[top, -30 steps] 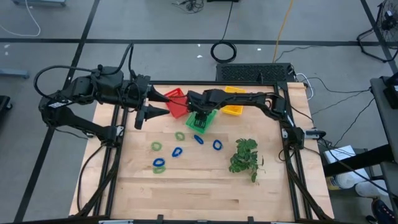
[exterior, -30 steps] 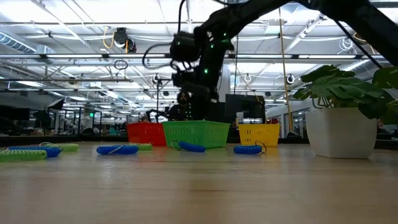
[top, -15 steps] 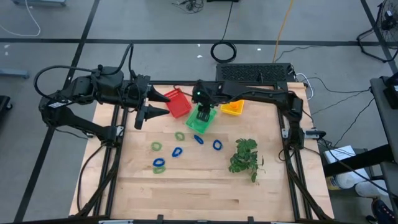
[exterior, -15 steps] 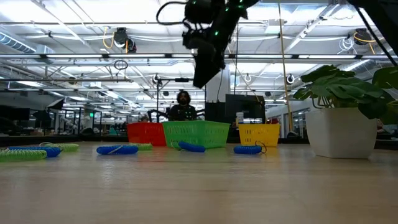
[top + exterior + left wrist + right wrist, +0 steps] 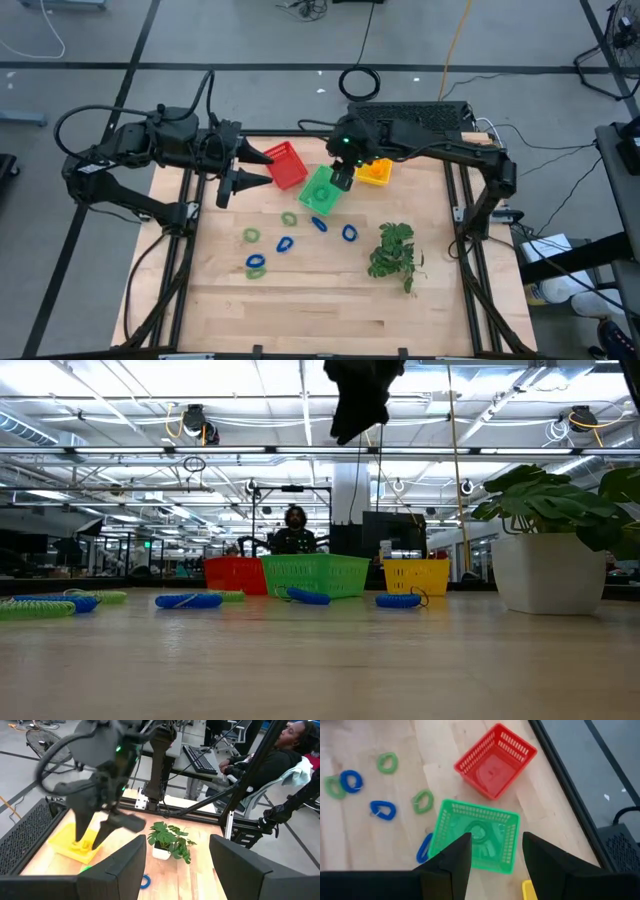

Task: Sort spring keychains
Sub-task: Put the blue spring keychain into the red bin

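The small coiled plastic spring keychains (image 5: 284, 243) on the wooden worktop (image 5: 300, 300) look featherlight and springy, best pinched across one coil wall by the right claw (image 5: 342, 178), hovering empty with fingers apart.

red basket (image 5: 286, 165), green basket (image 5: 322, 188), yellow basket (image 5: 374, 173) in row; plant sprig (image 5: 394, 252) nearer front

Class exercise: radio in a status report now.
Right gripper open above green basket. Left gripper open, waiting by red basket. Keychains loose on table.
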Motion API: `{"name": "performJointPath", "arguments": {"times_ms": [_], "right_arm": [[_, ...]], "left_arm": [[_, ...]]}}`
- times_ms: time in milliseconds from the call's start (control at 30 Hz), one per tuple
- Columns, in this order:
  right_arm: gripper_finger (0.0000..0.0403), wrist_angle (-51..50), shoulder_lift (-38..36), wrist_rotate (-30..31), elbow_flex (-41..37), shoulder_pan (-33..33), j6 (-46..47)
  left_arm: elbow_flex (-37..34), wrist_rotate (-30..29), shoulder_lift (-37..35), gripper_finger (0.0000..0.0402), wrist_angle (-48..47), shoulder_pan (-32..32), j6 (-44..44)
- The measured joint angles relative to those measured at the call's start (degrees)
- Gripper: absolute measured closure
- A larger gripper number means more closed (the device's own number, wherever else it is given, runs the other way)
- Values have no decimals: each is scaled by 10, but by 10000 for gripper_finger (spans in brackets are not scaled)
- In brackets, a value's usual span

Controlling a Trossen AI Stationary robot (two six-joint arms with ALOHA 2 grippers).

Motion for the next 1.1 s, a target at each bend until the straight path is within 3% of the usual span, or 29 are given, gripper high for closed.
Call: {"name": "performJointPath", "arguments": {"times_ms": [233,567,767,933,1100], "right_arm": [[238,-40,-19,0,0,38,47],[239,-126,-18,-2,0,88,212],[256,-140,-18,-8,0,98,330],[272,-165,-18,-64,0,100,400],[276,-165,-18,-43,-15,99,433]], "left_arm": [[0,0,0,174,0,0,0],[0,0,0,174,0,0,-3],[0,0,0,174,0,0,-4],[0,0,0,174,0,0,-9],[0,14,0,174,0,0,-15]]}}
